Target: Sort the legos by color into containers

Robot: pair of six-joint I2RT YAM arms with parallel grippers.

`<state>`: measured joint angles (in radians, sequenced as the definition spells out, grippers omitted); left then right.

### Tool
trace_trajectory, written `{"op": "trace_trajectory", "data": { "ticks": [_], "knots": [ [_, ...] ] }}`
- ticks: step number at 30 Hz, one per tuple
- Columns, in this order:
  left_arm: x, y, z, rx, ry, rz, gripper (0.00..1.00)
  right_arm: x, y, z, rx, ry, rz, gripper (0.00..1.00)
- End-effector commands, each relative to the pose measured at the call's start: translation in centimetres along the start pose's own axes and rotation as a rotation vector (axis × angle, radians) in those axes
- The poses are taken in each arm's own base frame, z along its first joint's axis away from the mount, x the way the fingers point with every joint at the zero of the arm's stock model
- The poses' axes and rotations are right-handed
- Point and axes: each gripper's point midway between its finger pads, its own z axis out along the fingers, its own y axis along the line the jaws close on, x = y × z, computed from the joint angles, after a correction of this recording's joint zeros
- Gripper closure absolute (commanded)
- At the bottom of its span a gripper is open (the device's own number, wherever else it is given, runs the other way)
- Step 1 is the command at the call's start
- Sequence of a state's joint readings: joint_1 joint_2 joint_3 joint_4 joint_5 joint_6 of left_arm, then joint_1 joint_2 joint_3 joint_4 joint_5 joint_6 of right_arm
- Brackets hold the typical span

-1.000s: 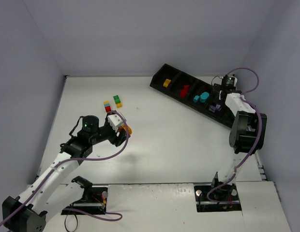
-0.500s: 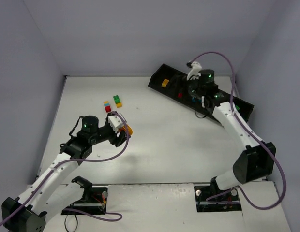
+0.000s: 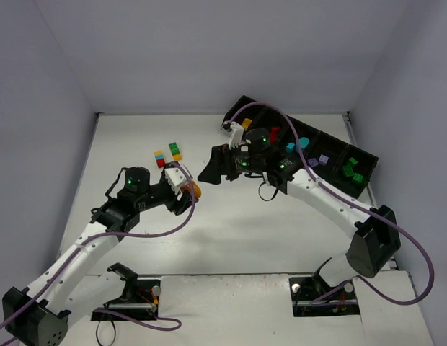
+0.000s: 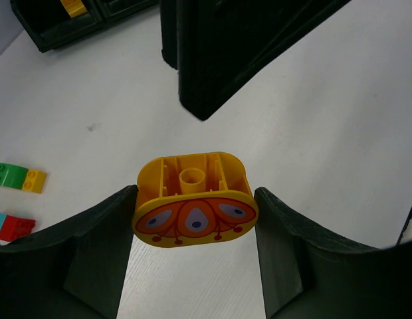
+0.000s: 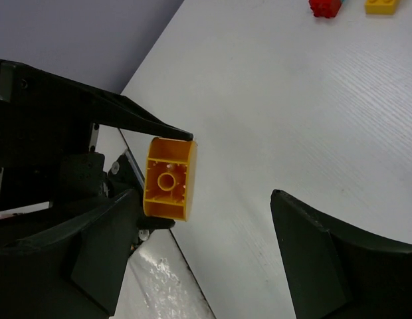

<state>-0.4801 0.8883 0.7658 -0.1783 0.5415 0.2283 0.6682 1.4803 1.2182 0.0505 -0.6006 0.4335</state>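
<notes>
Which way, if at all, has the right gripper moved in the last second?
Yes. The right gripper swung left from near the black tray's right end, across it, to just past its left end.

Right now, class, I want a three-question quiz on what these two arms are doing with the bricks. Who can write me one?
1. True or false: the left tool grips a yellow brick.
2. Pick one. The right tool is: A) shut on a red brick; B) open and empty; C) shut and empty.
3. Name the two colours of the loose stack nearest the tray.

Key: 1 true. 2 B. 3 green and yellow.
</notes>
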Motion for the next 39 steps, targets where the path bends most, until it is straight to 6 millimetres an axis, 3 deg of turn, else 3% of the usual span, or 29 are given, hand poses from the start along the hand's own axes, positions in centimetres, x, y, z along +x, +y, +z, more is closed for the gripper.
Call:
{"op": "trace_trajectory", "data": {
  "ticks": [1, 15, 20, 21, 24, 25, 27, 28, 29, 31, 32, 36, 39],
  "knots": [
    [-3.7, 0.3, 0.0, 0.000, -0.086, 0.066, 1.00, -2.9, 2.2, 0.7, -0.064, -0.101, -0.017, 0.23],
    [-3.7, 0.4, 0.4, -0.011, -0.073, 0.075, 1.00, 0.0, 4.8, 3.8, -0.116, -0.011, 0.001, 0.24],
    [-3.7, 0.2, 0.6, 0.002, -0.071, 0.070, 1.00, 1.2, 5.4, 4.6, -0.129, 0.021, 0.008, 0.30],
    [-3.6, 0.1, 0.7, 0.004, -0.068, 0.069, 1.00, 1.3, 5.4, 4.6, -0.129, 0.025, 0.007, 0.33],
    [-3.5, 0.2, 0.7, -0.004, -0.063, 0.068, 1.00, 1.7, 4.9, 4.8, -0.114, 0.035, 0.015, 0.53],
    [-3.5, 0.3, 0.7, -0.007, -0.063, 0.070, 1.00, 1.8, 4.8, 4.8, -0.110, 0.038, 0.014, 0.69],
    [-3.5, 0.3, 0.7, -0.008, -0.064, 0.071, 1.00, 2.1, 4.5, 4.9, -0.100, 0.048, 0.009, 0.86],
    [-3.6, 0.3, 0.7, -0.009, -0.064, 0.069, 1.00, 2.1, 4.2, 5.0, -0.088, 0.048, -0.001, 0.99],
    [-3.5, 0.4, 0.7, -0.013, -0.061, 0.068, 1.00, 1.9, 3.9, 5.1, -0.081, 0.045, -0.005, 1.00],
    [-3.1, 0.7, 0.7, -0.030, -0.046, 0.051, 0.85, 1.4, 3.2, 5.1, -0.061, 0.037, -0.028, 1.00],
    [-3.0, 1.0, 0.7, -0.052, -0.040, 0.042, 0.65, 1.3, 2.9, 5.0, -0.050, 0.037, -0.033, 1.00],
    [-2.6, 1.4, 0.4, -0.099, -0.029, -0.037, 0.16, -1.1, 0.1, 4.5, 0.025, -0.013, -0.080, 1.00],
    [-2.1, 2.0, 0.0, -0.163, -0.023, -0.122, 0.15, -3.6, -3.1, 3.8, 0.109, -0.068, -0.127, 1.00]
  ]
}}
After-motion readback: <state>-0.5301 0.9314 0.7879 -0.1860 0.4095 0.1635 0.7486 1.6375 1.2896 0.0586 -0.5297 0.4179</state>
